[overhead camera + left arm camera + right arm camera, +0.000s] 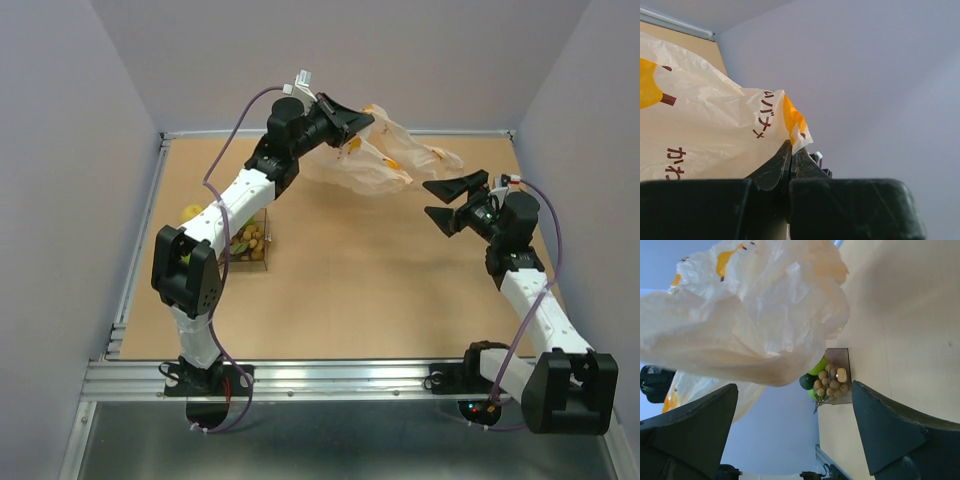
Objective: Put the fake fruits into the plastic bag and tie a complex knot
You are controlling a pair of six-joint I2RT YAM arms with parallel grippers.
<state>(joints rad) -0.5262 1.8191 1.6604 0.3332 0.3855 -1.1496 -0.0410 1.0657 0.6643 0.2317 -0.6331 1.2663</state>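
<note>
While the plastic bag (385, 160) hangs crumpled in the air over the far side of the table (350, 300), banana prints showing, its upper edge sits right inside the left gripper (358, 125). And that's a firm pinch: in the left wrist view the two black fingers of the left gripper (791, 152) are pressed together on a fold of the film. The rest of the plastic bag (705, 130) billows away to one side. From that pinch the plastic sags down and across toward the right gripper (428, 198). This one waits just beside the bag's trailing end, jaws spread wide, nothing between them, no contact with the plastic. Over on the right wrist camera, the plastic bag (755, 315) fills the upper frame, clear of the right gripper (794, 385) and its parted fingers. Further out, the fake fruits (250, 240) lie heaped in a clear tray (262, 250) on the left side of the table, tucked beside the left arm and well apart from the bag. The wrist camera picks out the same fake fruits (830, 382) in the clear tray (840, 356).
</note>
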